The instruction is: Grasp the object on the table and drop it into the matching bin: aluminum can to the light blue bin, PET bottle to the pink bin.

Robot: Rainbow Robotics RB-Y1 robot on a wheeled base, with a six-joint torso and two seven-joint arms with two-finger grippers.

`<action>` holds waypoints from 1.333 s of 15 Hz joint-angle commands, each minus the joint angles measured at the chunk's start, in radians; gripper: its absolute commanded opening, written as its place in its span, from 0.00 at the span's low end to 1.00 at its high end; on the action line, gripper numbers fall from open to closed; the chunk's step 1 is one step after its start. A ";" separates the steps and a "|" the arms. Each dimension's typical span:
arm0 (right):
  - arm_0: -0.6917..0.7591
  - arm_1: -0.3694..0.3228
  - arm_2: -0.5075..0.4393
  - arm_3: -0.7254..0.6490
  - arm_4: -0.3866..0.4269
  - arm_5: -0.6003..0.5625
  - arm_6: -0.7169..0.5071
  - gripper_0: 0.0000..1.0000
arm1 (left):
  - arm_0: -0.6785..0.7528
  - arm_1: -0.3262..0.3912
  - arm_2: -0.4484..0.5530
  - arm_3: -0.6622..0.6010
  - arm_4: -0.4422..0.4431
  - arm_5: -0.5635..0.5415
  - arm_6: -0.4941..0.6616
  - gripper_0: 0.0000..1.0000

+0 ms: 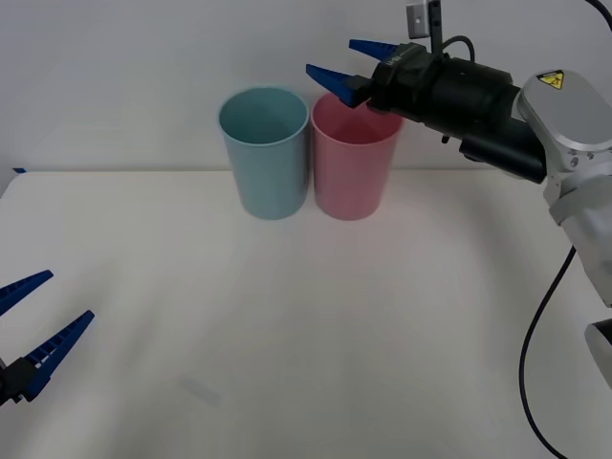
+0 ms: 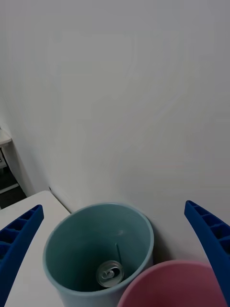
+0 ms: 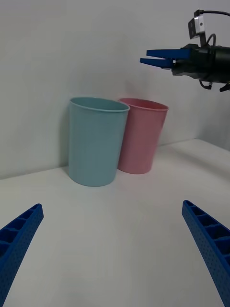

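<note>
The small dark can with a shiny silver top (image 2: 109, 274) lies at the bottom of the tall light blue plastic bin (image 1: 264, 153), which touches the same-sized pink plastic bin (image 1: 355, 161) near the white tabletop's (image 1: 316, 335) far edge. The right gripper (image 1: 346, 65) hangs released above the pink bin's rim, empty, so the drop looks done. The left gripper (image 1: 33, 325) waits, fingers spread, at the near left corner.

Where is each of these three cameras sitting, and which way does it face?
Front view: above the arms, looking down at the table; both arms show.
Right wrist view: over the bins, looking into the light blue bin at the aluminum can; open blue fingers.
Left wrist view: low, facing both bins; open fingers.
All share the pink bin.
</note>
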 commanded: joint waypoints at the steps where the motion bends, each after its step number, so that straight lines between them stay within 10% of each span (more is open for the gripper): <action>1: 0.095 -0.027 -0.111 -0.057 0.001 -0.146 0.021 1.00 | 0.000 0.000 0.000 0.000 0.000 0.000 0.000 1.00; 10: 0.393 -0.111 -0.455 -0.159 0.000 -0.529 0.195 1.00 | 0.000 0.000 0.000 0.000 0.000 0.000 0.000 1.00; 20: 0.704 -0.165 -0.573 -0.159 -0.118 -0.529 0.411 1.00 | 0.000 0.000 0.000 0.000 0.000 0.000 0.000 1.00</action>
